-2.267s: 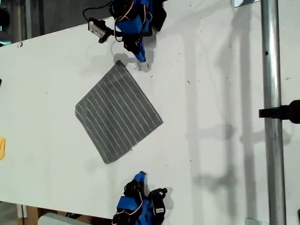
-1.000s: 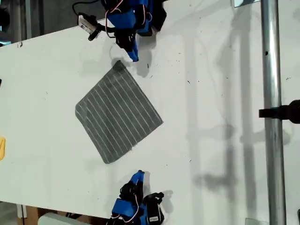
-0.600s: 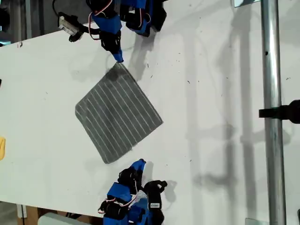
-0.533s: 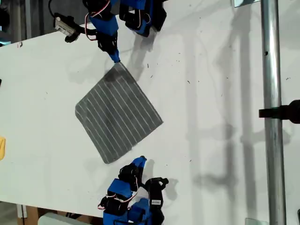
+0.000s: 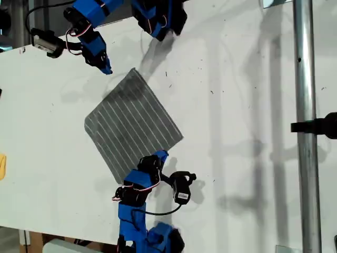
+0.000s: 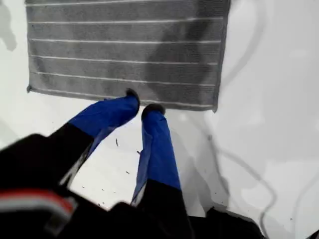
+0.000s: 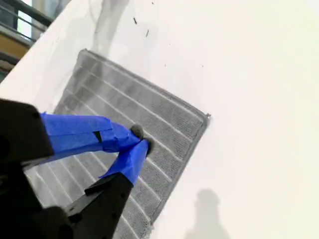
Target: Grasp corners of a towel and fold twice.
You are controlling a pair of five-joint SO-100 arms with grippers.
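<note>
Towel of dark-grey striped cloth (image 5: 131, 126) lies flat; my first claw (image 6: 142, 102), slightly apart, is high above the table; my second claw (image 7: 142, 139) hovers above, tips together.

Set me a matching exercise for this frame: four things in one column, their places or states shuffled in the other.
Things:
1. dark-grey, white-striped cloth towel
2. my first claw
3. my second claw
4. shiny metal pole

Places or states:
a. blue tips closed together, with nothing between them
b. runs top to bottom at the exterior view's right
c. spread flat on the white table
d. blue tips slightly apart high above the table

Pairs: 1-c, 2-d, 3-a, 4-b
</note>
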